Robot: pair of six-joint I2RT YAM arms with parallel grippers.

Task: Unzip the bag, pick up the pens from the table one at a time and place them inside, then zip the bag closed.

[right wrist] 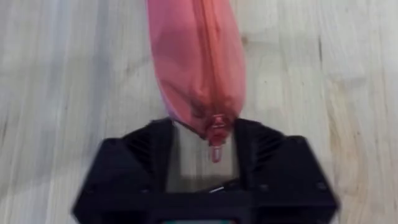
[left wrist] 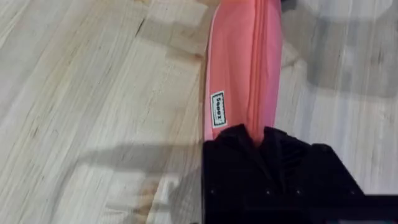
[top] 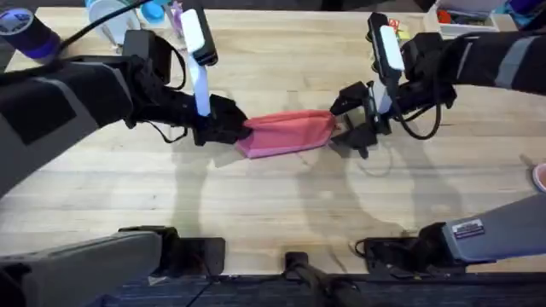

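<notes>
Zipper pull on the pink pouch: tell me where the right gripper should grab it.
Grip the small zipper pull at the pouch end facing the right gripper. It dangles free between the open fingers, so closing on the tab from that end looks best.

Cluttered far edge: purple-capped container (top: 26,34), clear blue-topped bottles (top: 128,17).
</notes>
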